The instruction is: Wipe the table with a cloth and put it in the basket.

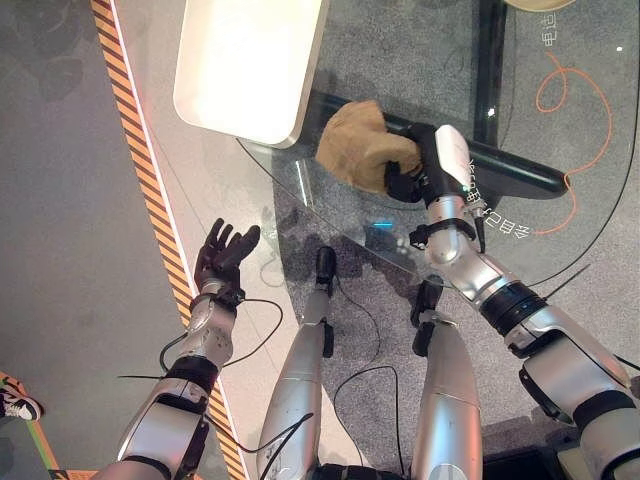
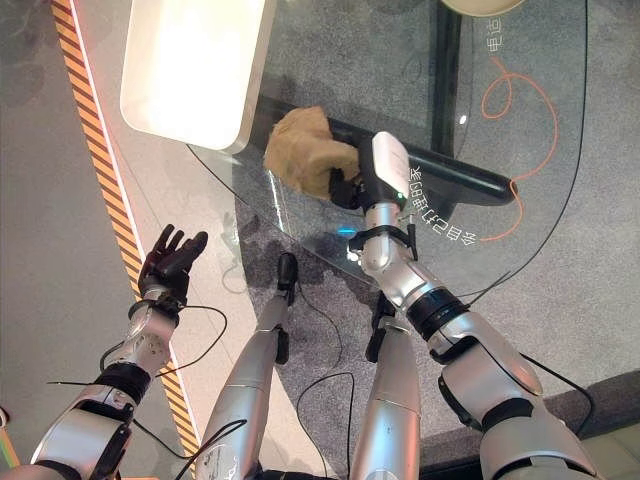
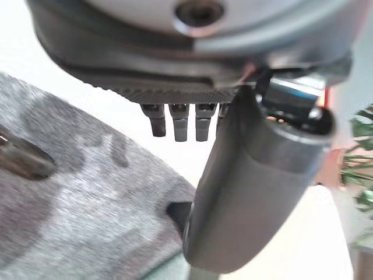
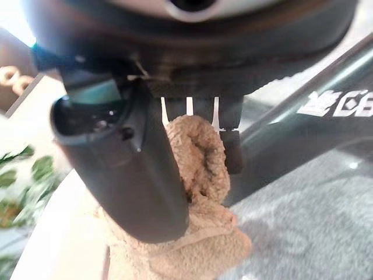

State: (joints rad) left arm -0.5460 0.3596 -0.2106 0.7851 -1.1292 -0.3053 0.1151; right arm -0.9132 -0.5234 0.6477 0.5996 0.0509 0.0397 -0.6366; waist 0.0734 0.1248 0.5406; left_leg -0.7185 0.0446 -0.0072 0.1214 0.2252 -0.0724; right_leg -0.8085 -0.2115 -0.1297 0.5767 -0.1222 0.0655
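Overhead, from the left eye view, the right hand (image 1: 425,165) grips a crumpled tan terry cloth (image 1: 358,143) on the clear glass table (image 1: 450,60), beside a white rectangular tray (image 1: 245,65). Meanwhile the left hand (image 1: 222,255) hangs off the table, fingers spread and empty. Up close, the right wrist view shows thumb and fingers clenched on the cloth (image 4: 201,216).

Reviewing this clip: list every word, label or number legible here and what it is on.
Upside-down white lettering on the glass table by the right forearm: not legible.
Far white lettering near the table's far side: too small to read.
White letters by the dark bar, right wrist view: cut off, unreadable.
Tan cloth in the right hand: no print.
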